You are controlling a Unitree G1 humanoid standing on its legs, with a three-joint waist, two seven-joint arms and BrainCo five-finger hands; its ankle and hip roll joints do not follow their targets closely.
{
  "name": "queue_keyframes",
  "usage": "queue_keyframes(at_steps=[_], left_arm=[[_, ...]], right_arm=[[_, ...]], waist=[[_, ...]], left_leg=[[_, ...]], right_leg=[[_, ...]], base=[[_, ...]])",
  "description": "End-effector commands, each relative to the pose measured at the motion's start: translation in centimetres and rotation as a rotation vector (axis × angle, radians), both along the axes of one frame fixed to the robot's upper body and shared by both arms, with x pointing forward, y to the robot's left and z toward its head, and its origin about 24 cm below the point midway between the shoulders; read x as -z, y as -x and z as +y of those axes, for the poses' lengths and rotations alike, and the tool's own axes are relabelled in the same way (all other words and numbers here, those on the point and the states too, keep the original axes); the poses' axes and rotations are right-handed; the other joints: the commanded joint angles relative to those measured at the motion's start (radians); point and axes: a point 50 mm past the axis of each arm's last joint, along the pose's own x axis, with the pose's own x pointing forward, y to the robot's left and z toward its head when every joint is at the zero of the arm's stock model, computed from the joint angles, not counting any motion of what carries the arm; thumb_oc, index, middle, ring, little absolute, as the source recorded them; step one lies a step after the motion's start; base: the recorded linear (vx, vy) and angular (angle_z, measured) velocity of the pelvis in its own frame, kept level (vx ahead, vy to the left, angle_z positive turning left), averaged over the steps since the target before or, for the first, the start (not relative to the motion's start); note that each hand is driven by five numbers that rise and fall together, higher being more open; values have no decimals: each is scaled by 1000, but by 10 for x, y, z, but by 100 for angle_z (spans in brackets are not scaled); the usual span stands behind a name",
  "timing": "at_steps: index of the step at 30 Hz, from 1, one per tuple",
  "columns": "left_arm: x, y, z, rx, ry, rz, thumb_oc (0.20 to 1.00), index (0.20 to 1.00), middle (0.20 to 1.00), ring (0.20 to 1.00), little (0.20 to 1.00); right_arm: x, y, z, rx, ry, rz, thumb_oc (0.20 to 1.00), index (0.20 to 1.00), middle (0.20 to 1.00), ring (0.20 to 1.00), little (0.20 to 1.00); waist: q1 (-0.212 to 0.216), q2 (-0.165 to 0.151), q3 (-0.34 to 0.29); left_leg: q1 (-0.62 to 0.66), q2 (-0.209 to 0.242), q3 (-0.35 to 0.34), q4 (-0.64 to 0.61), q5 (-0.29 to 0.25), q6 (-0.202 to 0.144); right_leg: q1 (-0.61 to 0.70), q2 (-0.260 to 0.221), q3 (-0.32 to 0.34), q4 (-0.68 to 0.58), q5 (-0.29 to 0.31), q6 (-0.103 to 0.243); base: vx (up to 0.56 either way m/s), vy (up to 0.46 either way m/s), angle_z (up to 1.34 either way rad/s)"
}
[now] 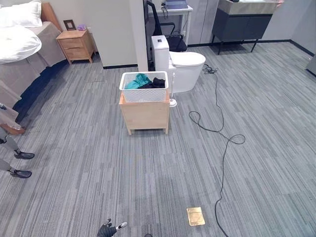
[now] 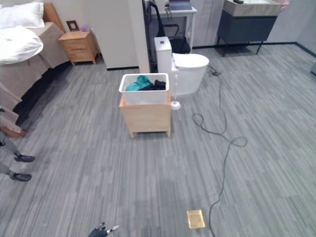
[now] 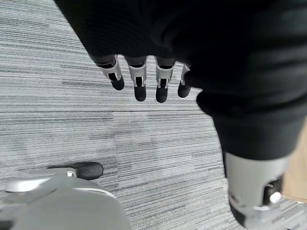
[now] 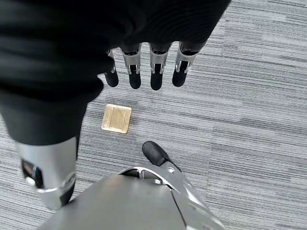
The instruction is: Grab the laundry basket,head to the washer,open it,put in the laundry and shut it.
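Observation:
A white laundry basket holding teal and black clothes sits on top of a low wooden stand in the middle of the room, some way ahead of me. My left hand hangs low at the near edge of the left eye view, far short of the basket. In the left wrist view its fingers hang straight over the grey carpet, open and holding nothing. My right hand also hangs with straight fingers over the carpet, open and holding nothing.
A white toilet stands just right of and behind the basket, beside a wall end. A bed and a wooden nightstand are at the far left, a dark cabinet at the far right. A brass floor plate lies near me.

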Motion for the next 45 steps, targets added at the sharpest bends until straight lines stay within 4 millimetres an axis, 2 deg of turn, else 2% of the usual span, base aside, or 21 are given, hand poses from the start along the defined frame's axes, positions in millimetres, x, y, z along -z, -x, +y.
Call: queue_keyframes(at_steps=[1,5,6,9,12,16,19,22,24,26,27,28,30,32,34,36,40,41,43,44,45], left_arm=[[-5,-25,-1,16,-13,-62,1000,1000,1000,1000,1000],[-6,-27,-1,5,-4,-77,1000,1000,1000,1000,1000],[-9,-35,-2,6,4,-98,1000,1000,1000,1000,1000],[-8,-33,-2,-12,9,-95,1000,1000,1000,1000,1000],[-8,-29,4,-48,3,-91,1000,1000,1000,1000,1000],[-8,-23,16,-112,-24,-82,1000,1000,1000,1000,1000],[-11,-20,30,-176,-47,-84,1000,1000,1000,1000,1000],[-14,-23,38,-178,-68,-95,1000,1000,1000,1000,1000],[-16,-24,46,-167,-92,-90,1000,1000,1000,1000,1000],[-21,-30,52,-140,-113,-114,1000,1000,1000,1000,1000],[-21,-30,52,-140,-113,-114,1000,1000,1000,1000,1000],[-27,-40,57,-134,-122,-159,1000,1000,1000,1000,1000],[-32,-46,61,-124,-136,-184,1000,1000,1000,1000,1000],[-34,-49,62,-116,-140,-204,1000,1000,1000,1000,1000],[-43,-60,62,-62,-146,-262,1000,1000,1000,1000,1000],[-48,-66,62,-45,-144,-302,1000,1000,1000,1000,1000],[-59,-82,58,-7,-151,-374,1000,1000,1000,1000,1000],[-68,-95,54,21,-154,-434,1000,1000,1000,1000,1000],[-67,-95,54,23,-153,-432,1000,1000,1000,1000,1000],[-78,-107,52,28,-152,-499,1000,1000,1000,1000,1000],[-82,-110,52,16,-150,-521,1000,1000,1000,1000,1000]], right_arm=[[-4,4,-19,40,65,42,1000,1000,1000,1000,1000],[-4,2,-19,51,62,23,1000,1000,1000,1000,1000],[-6,-5,-22,45,73,-1,1000,1000,1000,1000,1000],[-9,-16,-25,29,84,-34,1000,1000,1000,1000,1000],[-11,-29,-25,14,77,-81,1000,1000,1000,1000,1000],[-14,-52,-14,11,37,-178,1000,1000,1000,1000,1000],[-12,-61,4,10,-20,-219,1000,1000,1000,1000,1000],[-12,-65,11,12,-44,-231,1000,1000,1000,1000,1000],[-11,-64,17,37,-74,-235,1000,1000,1000,1000,1000],[-12,-67,14,72,-77,-254,1000,1000,1000,1000,1000],[-12,-67,14,72,-77,-254,1000,1000,1000,1000,1000],[-18,-79,9,107,-76,-304,1000,1000,1000,1000,1000],[-23,-88,1,192,-69,-361,1000,1000,1000,1000,1000],[-27,-93,-5,213,-58,-388,1000,1000,1000,1000,1000],[-42,-110,-25,275,-22,-507,1000,1000,1000,1000,1000],[-56,-124,-35,313,-11,-607,1000,1000,1000,1000,1000],[-77,-136,-47,361,-2,-753,1000,1000,1000,1000,1000],[-92,-141,-54,397,-6,-853,1000,1000,1000,1000,1000],[-92,-140,-54,398,-4,-852,1000,1000,1000,1000,1000],[-108,-141,-62,426,-9,-956,1000,1000,1000,1000,1000],[-114,-143,-63,420,-9,-987,1000,1000,1000,1000,1000]], waist=[[16,11,27],[24,2,62],[29,-2,107],[31,-14,126],[51,-36,114],[73,-65,101],[92,-95,77],[108,-116,81],[111,-146,80],[94,-158,84],[96,-160,83],[77,-139,108],[66,-114,125],[54,-105,134],[33,-91,147],[19,-86,148],[-10,-82,147],[-44,-89,147],[-41,-88,147],[-71,-88,137],[-78,-90,134]], left_leg=[[-21,163,-67,-49,89,-115],[-66,204,-87,71,94,-137],[-176,196,-131,252,171,-154],[-261,206,-90,406,157,-147],[-283,176,-39,248,110,-123],[-352,153,-48,-42,172,-125],[-363,162,34,-44,211,-107],[-392,147,30,70,211,-94],[-396,108,41,165,152,-58],[-342,48,68,162,76,8],[-342,46,70,162,75,9],[-285,28,81,148,40,47],[-215,45,109,130,9,56],[-177,46,111,110,4,51],[-107,55,122,77,-17,32],[-79,58,112,62,-30,18],[-25,60,92,47,-63,-1],[-4,54,72,54,-76,1],[-3,55,75,56,-78,1],[48,59,47,54,-113,-4],[70,60,42,49,-122,-7]], right_leg=[[32,-79,14,8,-45,80],[53,-26,31,8,-79,33],[61,-12,17,8,-77,11],[76,1,5,8,-101,7],[72,0,11,8,-121,21],[95,26,23,8,-170,30],[135,18,46,74,-219,47],[132,-15,54,157,-219,58],[118,-75,50,250,-130,102],[30,-168,64,512,82,157],[28,-171,66,514,82,159],[-66,-216,67,699,170,188],[-107,-293,-42,751,197,214],[-115,-311,-87,714,175,208],[-146,-303,-150,530,104,198],[-163,-280,-143,367,104,199],[-189,-239,-36,140,145,212],[-237,-257,52,61,201,222],[-235,-254,54,57,204,222],[-290,-263,127,8,232,237],[-302,-264,133,8,236,243]], base=[[24,-227,2],[3,-182,8],[-51,-221,36],[57,-151,22],[233,-5,4],[355,80,-6],[488,205,-26],[371,205,-34],[448,332,-37],[504,482,4],[340,407,27],[312,350,24],[390,315,4],[292,105,-13],[356,33,-18],[249,-59,0],[287,-79,20],[206,-61,20],[303,-85,31],[527,-149,24],[530,-150,25]])
